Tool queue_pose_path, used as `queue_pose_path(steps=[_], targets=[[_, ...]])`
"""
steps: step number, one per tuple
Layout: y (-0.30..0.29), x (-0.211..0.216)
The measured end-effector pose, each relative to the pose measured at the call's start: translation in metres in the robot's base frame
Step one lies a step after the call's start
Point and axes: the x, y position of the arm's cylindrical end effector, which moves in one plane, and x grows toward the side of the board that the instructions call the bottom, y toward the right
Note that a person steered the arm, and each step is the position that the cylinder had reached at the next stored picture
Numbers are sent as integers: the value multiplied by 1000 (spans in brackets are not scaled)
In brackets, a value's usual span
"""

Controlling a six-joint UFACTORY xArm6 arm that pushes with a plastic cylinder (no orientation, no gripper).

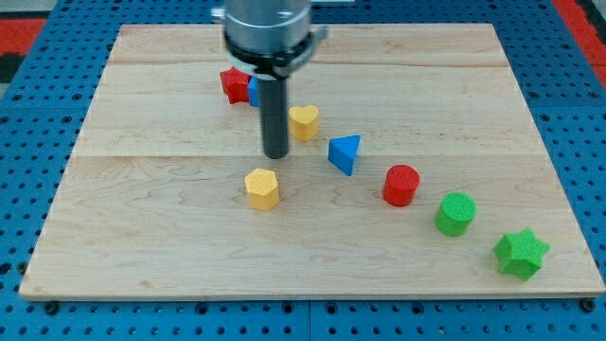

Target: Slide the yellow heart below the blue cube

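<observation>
Now, note key relation: yellow heart [304, 122] sits just to view's right of my tip [276, 155], slightly toward view's top, near but seemingly not touching. Blue cube [254, 90] half hidden behind rod, beside red star [233, 84], toward view's top-left. No jaws here, only bare rod, holding nothing. You likely need tip on heart's right side to push leftward.
</observation>
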Motion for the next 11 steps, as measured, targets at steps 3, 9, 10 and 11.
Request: queue_pose_path(steps=[3, 9, 10, 11], targets=[[79, -9], [34, -139], [5, -109], [5, -42]])
